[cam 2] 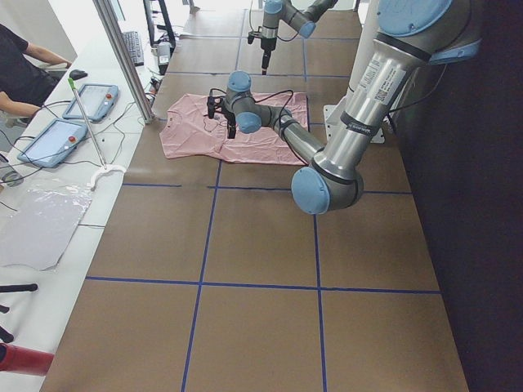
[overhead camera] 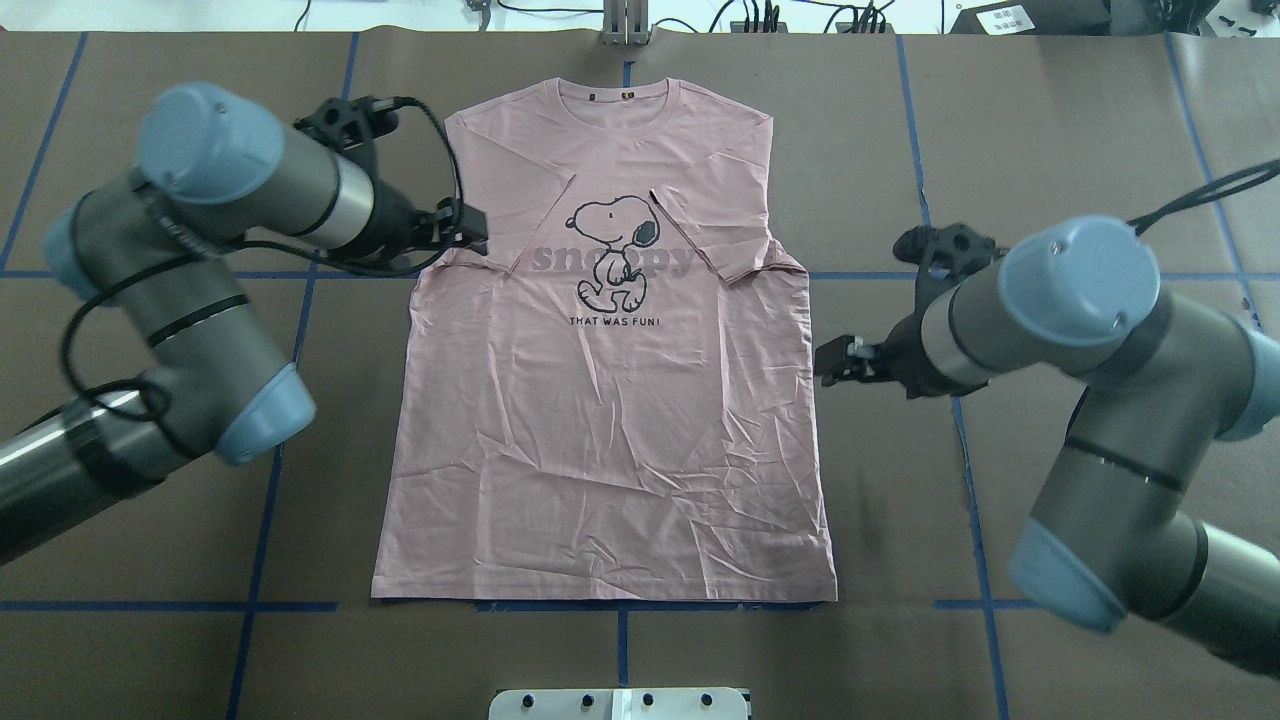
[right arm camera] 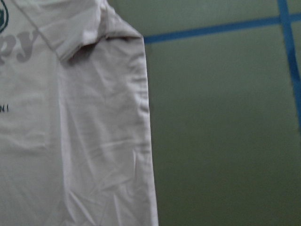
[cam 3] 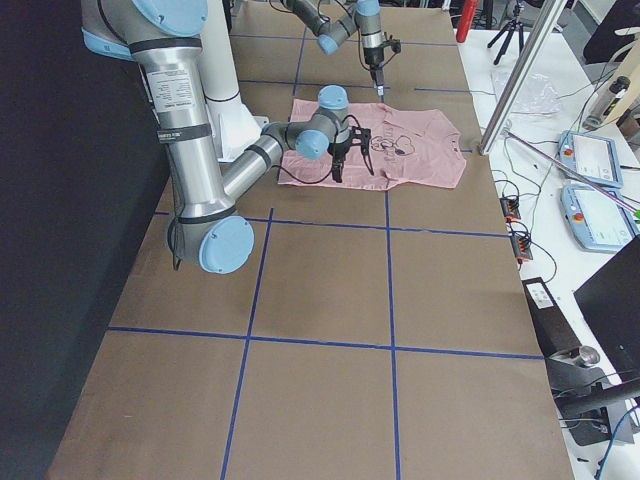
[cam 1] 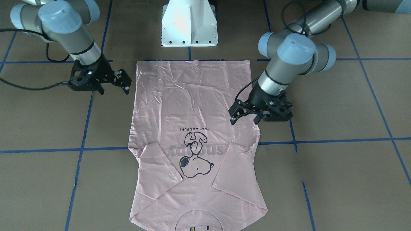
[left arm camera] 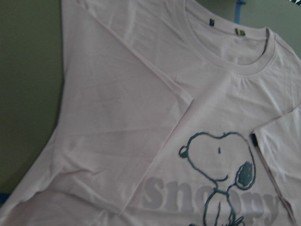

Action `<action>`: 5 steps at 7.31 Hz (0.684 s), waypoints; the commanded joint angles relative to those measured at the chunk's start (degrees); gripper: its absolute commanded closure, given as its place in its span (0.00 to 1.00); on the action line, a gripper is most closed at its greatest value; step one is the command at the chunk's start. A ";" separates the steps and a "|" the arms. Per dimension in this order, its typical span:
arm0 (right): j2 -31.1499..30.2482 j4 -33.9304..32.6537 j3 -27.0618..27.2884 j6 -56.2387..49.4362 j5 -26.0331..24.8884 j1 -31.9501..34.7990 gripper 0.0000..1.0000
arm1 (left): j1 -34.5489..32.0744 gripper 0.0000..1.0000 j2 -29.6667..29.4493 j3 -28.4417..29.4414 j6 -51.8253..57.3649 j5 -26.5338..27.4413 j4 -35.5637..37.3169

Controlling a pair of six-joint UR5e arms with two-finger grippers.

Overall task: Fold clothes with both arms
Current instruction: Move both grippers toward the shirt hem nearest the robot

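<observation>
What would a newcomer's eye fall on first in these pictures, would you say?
The pale pink T-shirt lies flat on the table, sleeves folded in toward its Snoopy drawing. The open left gripper hovers at one side edge near the sleeve; the open right gripper hangs just off the opposite edge.

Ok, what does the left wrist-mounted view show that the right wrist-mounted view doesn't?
Only the left wrist-mounted view shows the collar of the T-shirt, with its small labels, and the face of the Snoopy drawing. The right wrist-mounted view shows more of the shirt's long side edge and the blue tape lines on the table. Both show pale pink fabric, part of the grey lettering, a sleeve folded inward over the front, and bare table beside the shirt.
</observation>
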 commanded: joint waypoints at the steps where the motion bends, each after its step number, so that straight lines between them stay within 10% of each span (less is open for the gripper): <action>1: -2.62 -0.07 5.69 14.22 -12.95 -17.41 0.00 | 0.11 0.00 16.85 -19.16 4.39 0.29 2.03; 2: -3.24 -0.24 5.36 16.81 -19.81 -23.67 0.00 | 0.11 0.00 17.17 -19.92 4.31 0.29 2.03; 5: -2.98 -0.33 3.16 16.75 -19.80 -24.53 0.00 | 0.20 0.00 16.47 -19.22 4.05 0.20 2.12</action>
